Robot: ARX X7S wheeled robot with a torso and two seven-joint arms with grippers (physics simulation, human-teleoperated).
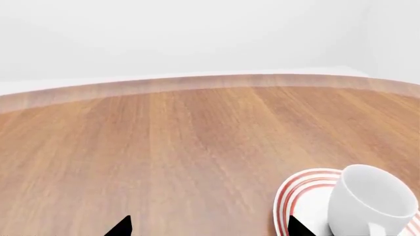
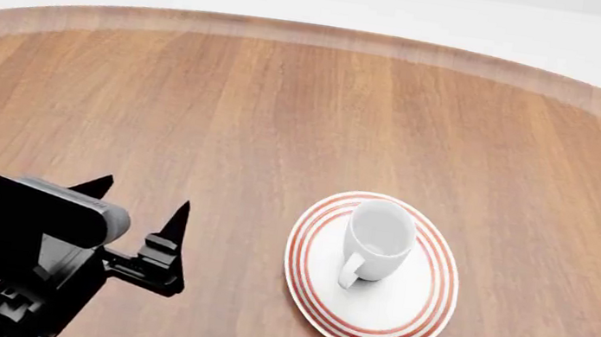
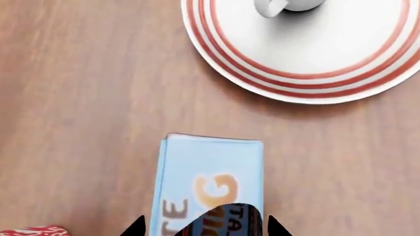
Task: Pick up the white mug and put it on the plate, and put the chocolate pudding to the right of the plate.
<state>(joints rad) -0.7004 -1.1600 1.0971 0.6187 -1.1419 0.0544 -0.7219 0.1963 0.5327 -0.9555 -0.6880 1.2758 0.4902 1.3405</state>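
White mug [image 2: 380, 240] sits upright on the plate [image 2: 417, 310], handle facing you. Your left claw [image 2: 139, 204] hovers left of the plate, fingers apart, empty. Right claw [image 3: 204, 227] is directly over the chocolate pudding [image 3: 208, 182], near side of the plate on the desk [image 2: 284, 114]; can't tell its grip.

**Right wrist camera: pudding carton below the end effector**

The right end effector [image 3: 204, 227] is hovering over the chocolate pudding [image 3: 208, 183], its two dark fingertips [image 3: 136, 227] straddling the carton's light blue face; contact is hard to judge. The carton is lying flat on the wooden desk [image 3: 78, 98], near the plate [image 3: 308, 81]. The white mug [image 3: 285, 6] is sitting on the plate, mostly cropped. A red object [image 3: 33, 231] is peeking in at the corner.
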